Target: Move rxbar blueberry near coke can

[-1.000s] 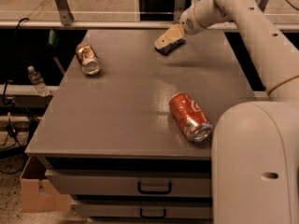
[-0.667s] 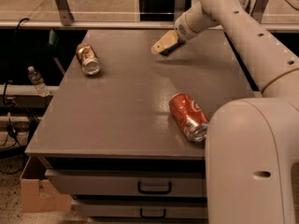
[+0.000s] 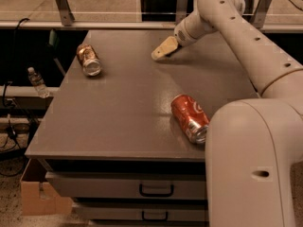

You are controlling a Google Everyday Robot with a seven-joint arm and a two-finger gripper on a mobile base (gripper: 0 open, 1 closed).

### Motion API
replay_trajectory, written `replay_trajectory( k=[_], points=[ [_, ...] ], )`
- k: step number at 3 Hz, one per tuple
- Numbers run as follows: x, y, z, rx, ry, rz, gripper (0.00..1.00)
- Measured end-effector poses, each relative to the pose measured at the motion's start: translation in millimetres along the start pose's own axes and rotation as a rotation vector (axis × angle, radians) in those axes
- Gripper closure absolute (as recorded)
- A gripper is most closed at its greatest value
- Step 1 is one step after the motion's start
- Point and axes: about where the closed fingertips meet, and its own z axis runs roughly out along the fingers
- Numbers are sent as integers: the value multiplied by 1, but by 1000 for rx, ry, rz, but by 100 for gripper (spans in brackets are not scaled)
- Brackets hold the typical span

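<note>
The coke can [image 3: 189, 117] is red-orange with white lettering and lies on its side near the front right of the grey table [image 3: 123, 108]. My gripper [image 3: 162, 49] hangs low over the far middle of the table, well behind the coke can, pointing down and to the left. No rxbar blueberry shows; it may be hidden under or in the gripper. My pale arm [image 3: 246, 37] reaches in from the right and fills the right foreground.
A brown-gold can [image 3: 89, 59] lies at the table's far left. A small water bottle [image 3: 37, 82] stands off the table on the left. Drawers [image 3: 156, 190] sit below the tabletop. A cardboard box [image 3: 39, 193] is on the floor at front left.
My gripper has moved a little to the left and lower toward the tabletop. A dark patch seen under it earlier no longer shows. The cans have not moved.
</note>
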Motion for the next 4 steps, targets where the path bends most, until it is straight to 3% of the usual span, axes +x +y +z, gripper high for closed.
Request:
replay_trajectory(
  k=[1,4],
  points=[
    [-1,-9,3,5,-6,7,17],
    [0,-18,0,-4,-2,3,87]
  ],
)
